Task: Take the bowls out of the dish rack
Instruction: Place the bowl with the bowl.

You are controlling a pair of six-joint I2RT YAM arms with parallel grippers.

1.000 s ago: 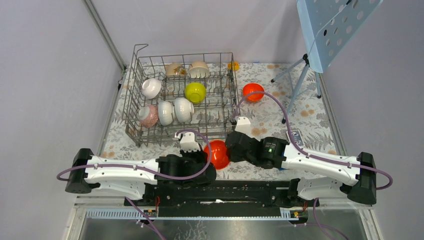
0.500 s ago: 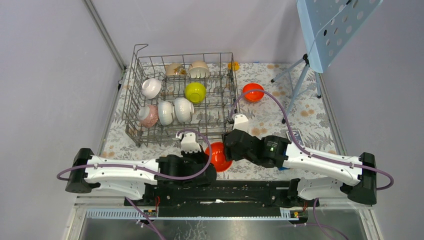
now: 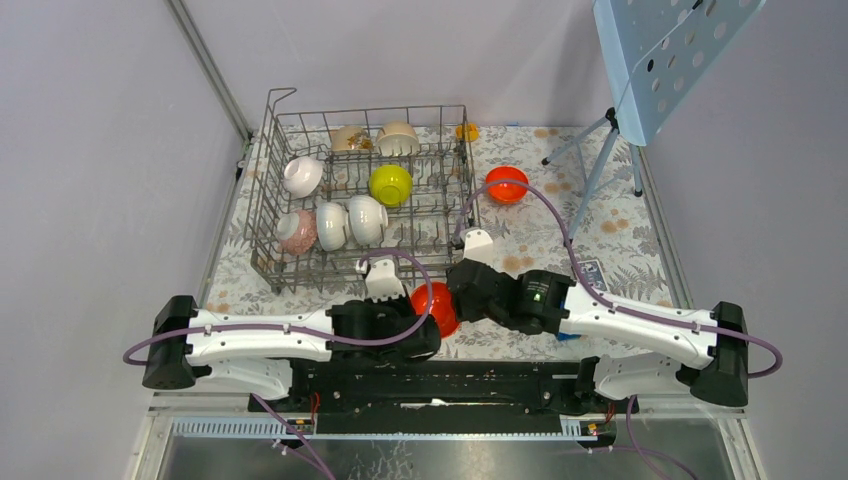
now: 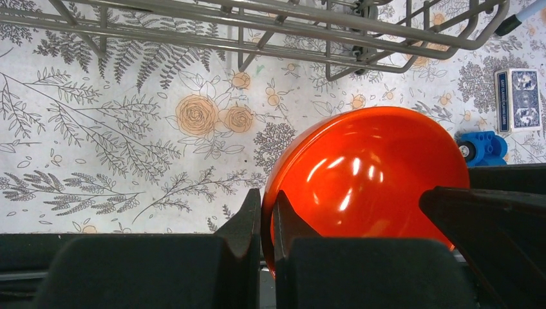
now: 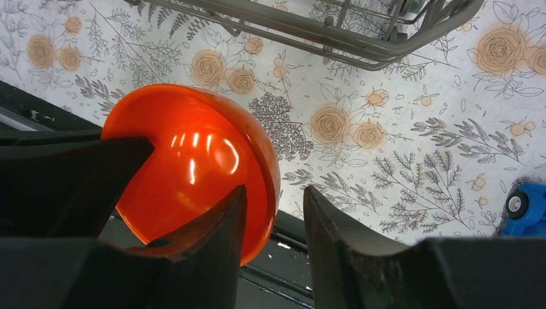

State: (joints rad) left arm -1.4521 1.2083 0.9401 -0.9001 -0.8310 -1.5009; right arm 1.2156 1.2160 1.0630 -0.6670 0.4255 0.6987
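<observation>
An orange-red bowl (image 3: pixel 437 306) hangs opening up just above the table in front of the dish rack (image 3: pixel 268 200). My left gripper (image 4: pixel 267 201) is shut on its rim, one finger on each side of the wall. My right gripper (image 5: pixel 275 193) is open and straddles the opposite rim of the bowl (image 5: pixel 187 164) with a clear gap. One finger is inside the bowl, the other outside. In the rack stand several bowls: white (image 3: pixel 302 175), yellow-green (image 3: pixel 390 184), beige (image 3: pixel 398 137), pink-speckled (image 3: pixel 297 231). Another orange-red bowl (image 3: pixel 507 183) sits on the table right of the rack.
A blue toy car (image 4: pixel 483 147) and a card deck (image 4: pixel 520 100) lie right of the held bowl. A tripod stand (image 3: pixel 600 160) with a perforated blue panel is at the back right. The rack's front wire rim (image 4: pixel 270 29) is close ahead of both wrists.
My right gripper's jaws have come apart off the bowl's rim. The left arm has shifted a little to the right, still holding the bowl.
</observation>
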